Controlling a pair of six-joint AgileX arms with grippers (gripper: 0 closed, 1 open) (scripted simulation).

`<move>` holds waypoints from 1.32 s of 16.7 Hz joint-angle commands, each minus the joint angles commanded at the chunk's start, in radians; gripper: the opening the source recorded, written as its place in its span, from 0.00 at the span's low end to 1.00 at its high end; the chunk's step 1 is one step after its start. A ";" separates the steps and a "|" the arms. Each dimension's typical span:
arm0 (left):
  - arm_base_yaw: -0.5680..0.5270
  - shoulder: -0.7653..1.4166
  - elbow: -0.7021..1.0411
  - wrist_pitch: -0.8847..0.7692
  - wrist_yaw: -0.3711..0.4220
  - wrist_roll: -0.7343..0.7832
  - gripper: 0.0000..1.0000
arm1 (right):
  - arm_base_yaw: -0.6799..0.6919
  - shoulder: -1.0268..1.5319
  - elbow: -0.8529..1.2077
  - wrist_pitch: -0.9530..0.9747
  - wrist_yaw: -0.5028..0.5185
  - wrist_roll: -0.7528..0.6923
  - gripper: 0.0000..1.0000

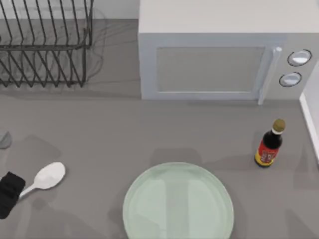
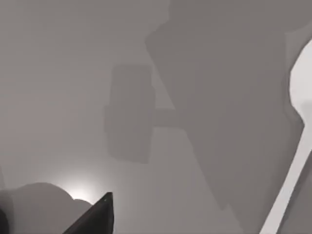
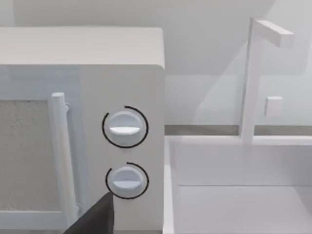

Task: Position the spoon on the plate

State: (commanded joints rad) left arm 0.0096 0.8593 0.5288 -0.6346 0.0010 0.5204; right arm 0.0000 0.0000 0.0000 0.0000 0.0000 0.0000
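From above, my left gripper [image 1: 10, 193] sits at the table's left edge beside the handle end of the spoon [image 1: 48, 177], which lies well left of the bare plate [image 1: 144, 199]. My left wrist camera shows the spoon [image 2: 297, 146] over the grey tabletop [image 2: 73, 73], the jaw opening hidden, so clenched or loose I cannot tell. My right wrist camera faces the microwave [image 3: 122, 73] and a sink [image 3: 234, 195]; grasp, carry and placement remain.

Spoon [image 1: 48, 177] lies left of plate [image 1: 178, 202], microwave [image 1: 219, 59] behind

The large round pale-green glossy plate [image 1: 178, 201] and black wire dish rack [image 1: 45, 42] are cut off by the top view's edges.
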 joint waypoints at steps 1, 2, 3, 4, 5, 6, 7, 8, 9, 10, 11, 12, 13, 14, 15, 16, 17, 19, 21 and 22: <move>0.001 0.083 0.049 -0.062 0.000 0.050 1.00 | 0.000 0.000 0.000 0.000 0.000 0.000 1.00; 0.003 0.159 0.097 -0.121 0.000 0.097 1.00 | 0.000 0.000 0.000 0.000 0.000 0.000 1.00; 0.004 0.231 0.143 -0.177 0.000 0.142 1.00 | 0.000 0.000 0.000 0.000 0.000 0.000 1.00; 0.005 0.298 0.187 -0.228 -0.001 0.185 1.00 | 0.000 0.000 0.000 0.000 0.000 0.000 1.00; 0.007 0.360 0.228 -0.273 -0.001 0.224 1.00 | 0.000 0.000 0.000 0.000 0.000 0.000 1.00; 0.008 0.416 0.265 -0.313 -0.002 0.258 1.00 | 0.000 0.000 0.000 0.000 0.000 0.000 1.00; 0.009 0.464 0.298 -0.347 -0.003 0.288 1.00 | 0.000 0.000 0.000 0.000 0.000 0.000 1.00; 0.009 0.502 0.326 -0.375 -0.004 0.313 1.00 | 0.000 0.000 0.000 0.000 0.000 0.000 1.00; 0.010 0.530 0.348 -0.396 -0.004 0.332 1.00 | 0.000 0.000 0.000 0.000 0.000 0.000 1.00; 0.011 0.550 0.363 -0.411 -0.005 0.345 1.00 | 0.000 0.000 0.000 0.000 0.000 0.000 1.00; 0.011 0.561 0.371 -0.419 -0.005 0.352 1.00 | 0.000 0.000 0.000 0.000 0.000 0.000 1.00; 0.011 0.562 0.372 -0.419 -0.005 0.353 1.00 | 0.000 0.000 0.000 0.000 0.000 0.000 1.00; 0.011 0.562 0.372 -0.419 -0.005 0.353 1.00 | 0.000 0.000 0.000 0.000 0.000 0.000 1.00; 0.011 0.562 0.372 -0.419 -0.005 0.353 1.00 | 0.000 0.000 0.000 0.000 0.000 0.000 1.00; 0.008 0.558 0.368 -0.417 -0.005 0.351 1.00 | 0.000 0.000 0.000 0.000 0.000 0.000 1.00; 0.008 0.560 0.367 -0.414 -0.005 0.351 1.00 | 0.000 0.000 0.000 0.000 0.000 0.000 1.00; 0.008 0.567 0.359 -0.402 -0.005 0.351 1.00 | 0.000 0.000 0.000 0.000 0.000 0.000 1.00; 0.010 0.595 0.327 -0.345 -0.005 0.352 1.00 | 0.000 0.000 0.000 0.000 0.000 0.000 1.00; 0.011 0.639 0.278 -0.249 -0.005 0.354 1.00 | 0.000 0.000 0.000 0.000 0.000 0.000 1.00; 0.012 0.665 0.250 -0.191 -0.005 0.355 1.00 | 0.000 0.000 0.000 0.000 0.000 0.000 1.00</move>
State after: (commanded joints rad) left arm 0.0220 1.5241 0.7786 -0.8254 -0.0043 0.8758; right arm 0.0000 0.0000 0.0000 0.0000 0.0000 0.0000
